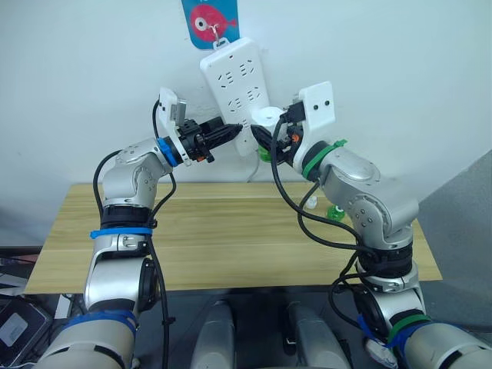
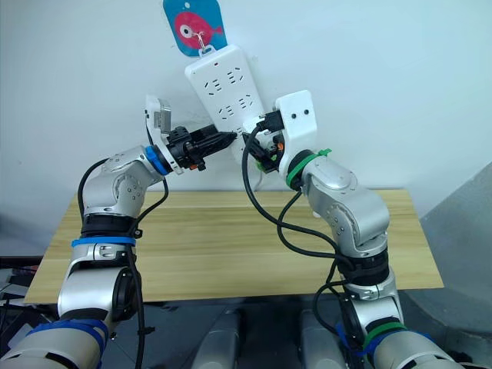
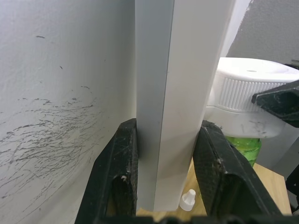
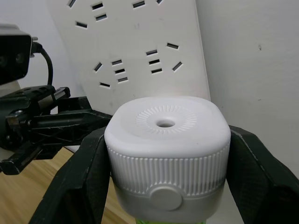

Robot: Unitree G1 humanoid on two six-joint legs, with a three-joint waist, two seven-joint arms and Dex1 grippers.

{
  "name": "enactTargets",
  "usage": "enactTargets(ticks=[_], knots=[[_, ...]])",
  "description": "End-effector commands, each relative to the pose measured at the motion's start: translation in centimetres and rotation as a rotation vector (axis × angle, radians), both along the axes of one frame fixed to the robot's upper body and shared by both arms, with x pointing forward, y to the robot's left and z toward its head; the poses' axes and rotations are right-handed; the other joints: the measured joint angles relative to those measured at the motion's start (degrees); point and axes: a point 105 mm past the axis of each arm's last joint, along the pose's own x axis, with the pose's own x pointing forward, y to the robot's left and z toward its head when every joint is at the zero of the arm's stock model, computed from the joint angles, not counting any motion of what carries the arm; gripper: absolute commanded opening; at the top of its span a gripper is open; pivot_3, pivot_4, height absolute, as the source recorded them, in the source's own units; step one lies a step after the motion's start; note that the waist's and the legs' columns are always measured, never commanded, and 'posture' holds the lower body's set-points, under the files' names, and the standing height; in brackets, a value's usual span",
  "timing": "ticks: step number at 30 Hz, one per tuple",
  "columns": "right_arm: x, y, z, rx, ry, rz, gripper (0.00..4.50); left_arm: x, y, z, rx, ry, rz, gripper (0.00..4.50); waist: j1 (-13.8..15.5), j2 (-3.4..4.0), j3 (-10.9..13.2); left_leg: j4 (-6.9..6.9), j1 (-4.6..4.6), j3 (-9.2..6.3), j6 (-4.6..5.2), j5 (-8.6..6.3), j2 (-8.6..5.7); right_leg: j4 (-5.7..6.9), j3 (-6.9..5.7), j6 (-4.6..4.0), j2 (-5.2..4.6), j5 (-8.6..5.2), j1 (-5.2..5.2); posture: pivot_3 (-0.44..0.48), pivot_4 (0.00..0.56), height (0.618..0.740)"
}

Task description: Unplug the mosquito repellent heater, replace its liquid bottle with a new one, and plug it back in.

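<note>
The mosquito repellent heater (image 4: 167,140), white with a round hole in its top, is held up against the lower end of the hanging white power strip (image 1: 234,77). My right gripper (image 4: 169,161) is shut on its two sides. A green liquid bottle (image 3: 243,145) hangs under it. Whether its plug sits in a socket is hidden. My left gripper (image 3: 168,130) is shut on the strip's lower edge, one finger (image 3: 122,158) on each face, just left of the heater (image 1: 267,118).
The strip hangs tilted from a hook with a fish picture (image 1: 209,21) on the white wall. Below stands a wooden table (image 1: 231,238). A small white cap (image 1: 314,202) and a green object (image 1: 336,211) lie near its back right.
</note>
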Motion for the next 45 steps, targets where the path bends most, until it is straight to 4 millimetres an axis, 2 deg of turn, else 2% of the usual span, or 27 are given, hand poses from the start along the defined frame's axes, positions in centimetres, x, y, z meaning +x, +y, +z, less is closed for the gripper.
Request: enactTargets(ticks=[1,4,5,10,16,18,20,26,33,36,40,43,45], knots=[[0.1,0.3,-0.4,-0.058,-0.028,-0.003,3.37,-1.2,-2.3,0.9,0.009,-0.057,-0.111,1.31,0.0,0.00,0.0,0.00,0.00,0.00,0.00,0.00,0.00,-0.01,0.00,0.00,0.00,0.00,0.00,0.148,0.199,0.740],[-0.7,-0.1,-0.3,-0.076,-0.054,0.009,4.30,-1.0,-2.1,0.8,0.020,-0.058,-0.099,1.31,0.4,-0.01,0.0,-0.04,-0.02,0.00,0.00,0.00,-0.02,-0.06,-0.01,0.01,-0.01,-0.01,0.01,0.146,0.198,0.740],[-1.0,-0.3,-0.3,-0.082,-0.059,0.012,4.48,-0.9,-2.0,0.7,0.021,-0.058,-0.097,1.31,0.6,-0.01,0.0,-0.05,-0.09,0.02,0.00,0.01,0.02,-0.08,-0.05,0.03,-0.01,-0.03,0.00,0.146,0.198,0.740],[-3.1,-1.7,-0.8,-0.110,-0.047,0.029,4.48,-0.8,-1.8,0.3,0.033,-0.055,-0.087,1.31,1.3,-0.04,-0.1,-0.65,-0.28,-0.01,-0.03,0.02,-0.07,-0.78,-0.19,-0.08,-0.23,0.06,-0.05,0.139,0.194,0.740],[-5.4,-4.2,-2.8,-0.149,0.031,0.041,4.48,-0.3,-0.7,-0.5,0.063,-0.043,-0.044,1.31,1.2,-0.04,-0.2,-0.81,-0.44,-0.15,-0.03,0.01,-0.16,-0.92,-0.45,-0.04,-0.58,0.04,-0.07,0.133,0.190,0.740],[-5.6,-4.9,-3.4,-0.161,0.050,0.041,4.50,0.0,0.1,-0.7,0.076,-0.031,-0.024,2.03,1.1,-0.04,-0.2,-0.78,-0.43,-0.11,-0.03,0.01,-0.20,-0.92,-0.45,-0.03,-0.61,0.03,-0.06,0.133,0.188,0.740],[-5.4,-5.3,-3.5,-0.164,0.056,0.040,4.50,0.2,1.0,-0.8,0.090,-0.027,0.000,2.54,0.9,-0.04,-0.2,-0.77,-0.38,-0.03,-0.02,0.01,-0.26,-0.93,-0.44,0.03,-0.60,0.00,-0.06,0.141,0.189,0.740],[-4.5,-5.4,-3.9,-0.142,0.066,0.039,4.50,0.3,3.4,-0.6,0.123,-0.046,0.075,4.42,0.9,-0.05,-0.2,-0.74,-0.32,-0.03,-0.01,0.04,-0.12,-0.87,-0.45,0.07,-0.51,-0.02,-0.07,0.177,0.191,0.740],[-4.3,-4.6,-4.4,-0.117,0.070,0.089,4.50,-0.5,5.9,0.3,0.172,-0.065,0.124,4.48,1.1,-0.04,-0.2,-0.79,-0.36,-0.04,-0.01,0.04,-0.18,-0.89,-0.46,-0.04,-0.55,0.04,-0.08,0.208,0.199,0.740],[-4.5,-3.6,-4.4,-0.105,0.061,0.150,4.50,-1.4,6.9,0.5,0.223,-0.073,0.124,4.48,1.0,-0.04,-0.2,-0.79,-0.35,-0.05,-0.01,0.04,-0.16,-0.88,-0.48,-0.03,-0.55,0.03,-0.08,0.219,0.202,0.740],[-5.3,-1.8,-4.1,-0.088,0.041,0.258,3.59,-3.0,7.2,0.3,0.289,-0.062,0.062,4.50,1.2,-0.04,-0.2,-0.79,-0.34,-0.08,-0.01,0.04,-0.11,-0.87,-0.50,-0.01,-0.55,0.02,-0.07,0.228,0.205,0.740],[-5.9,0.1,-4.1,-0.079,0.025,0.348,2.42,-5.4,6.6,-0.3,0.346,-0.021,-0.056,4.50,1.0,-0.05,-0.2,-0.79,-0.33,-0.04,-0.01,0.04,-0.12,-0.88,-0.47,0.00,-0.55,0.01,-0.07,0.230,0.206,0.740],[-5.3,1.4,-3.9,-0.064,0.007,0.352,1.68,-7.3,5.3,-0.5,0.360,0.001,-0.146,4.50,1.0,-0.04,-0.2,-0.81,-0.32,-0.03,-0.01,0.04,-0.07,-0.89,-0.45,0.00,-0.59,0.00,-0.08,0.238,0.208,0.740]])
